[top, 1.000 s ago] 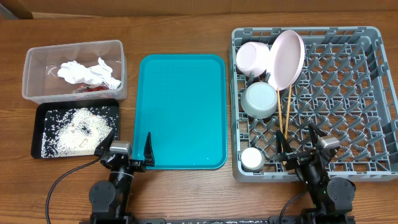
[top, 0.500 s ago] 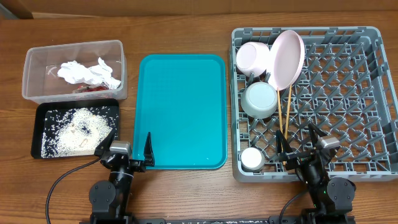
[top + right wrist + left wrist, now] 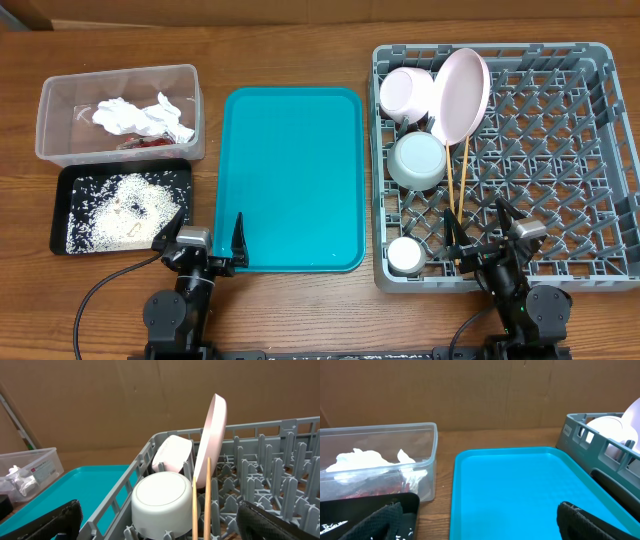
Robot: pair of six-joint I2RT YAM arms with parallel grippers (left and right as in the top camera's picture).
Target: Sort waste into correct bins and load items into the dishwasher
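In the overhead view the clear tub (image 3: 60,100) at the far left holds white tissue (image 3: 140,117) and a red wrapper (image 3: 150,143). In front of it the black tray (image 3: 58,210) carries scattered rice grains (image 3: 125,205). The grey dish rack (image 3: 500,52) on the right holds a pink bowl (image 3: 405,95), an upright pink plate (image 3: 461,95), a grey-green bowl (image 3: 418,161), two chopsticks (image 3: 461,180) and a white cup (image 3: 406,256). My left gripper (image 3: 207,228) stands open at the teal tray's near left corner. My right gripper (image 3: 476,228) stands open over the rack's near edge, empty.
A flat teal tray (image 3: 292,178) lies bare between bins and rack. The left wrist view shows the tub (image 3: 380,455), teal tray (image 3: 520,490) and rack corner (image 3: 600,455). The right wrist view shows the upturned bowl (image 3: 162,502), plate (image 3: 212,445) and chopsticks (image 3: 207,500).
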